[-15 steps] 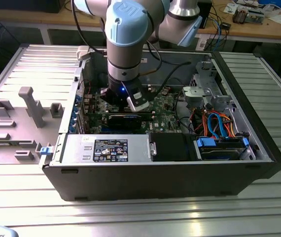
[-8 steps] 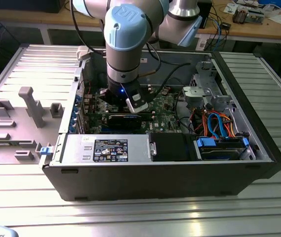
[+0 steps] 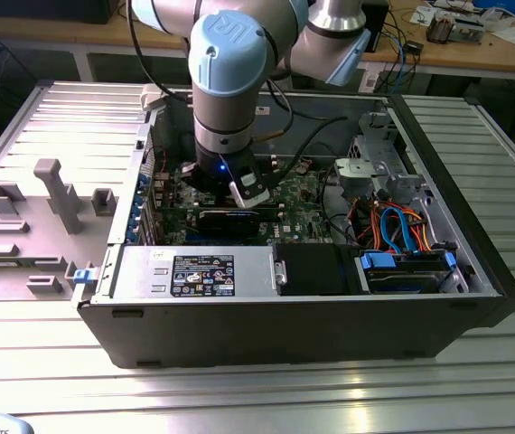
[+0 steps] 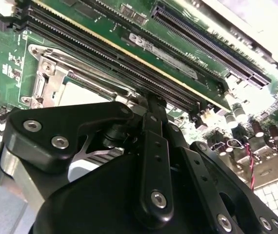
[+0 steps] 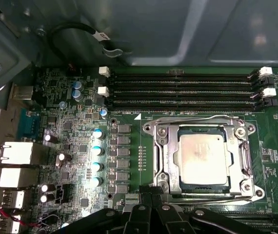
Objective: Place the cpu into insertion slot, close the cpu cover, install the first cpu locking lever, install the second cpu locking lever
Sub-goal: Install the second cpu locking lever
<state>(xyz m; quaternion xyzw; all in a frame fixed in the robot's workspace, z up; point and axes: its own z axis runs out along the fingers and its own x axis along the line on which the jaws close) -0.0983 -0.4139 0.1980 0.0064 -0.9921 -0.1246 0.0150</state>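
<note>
Your pincer (image 5: 151,197) hangs low over the green board (image 5: 124,161), its fingers together and holding nothing, with the tips just beside the near edge of the socket. Past them, the cpu (image 5: 201,157) already lies in its slot, and the cpu cover (image 5: 167,158) lies down around it. A little slip here could scrape the board or bend a thin lever.

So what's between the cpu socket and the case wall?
Four black memory slots run between the cpu socket and the wall, seen in the first wrist view.
</note>
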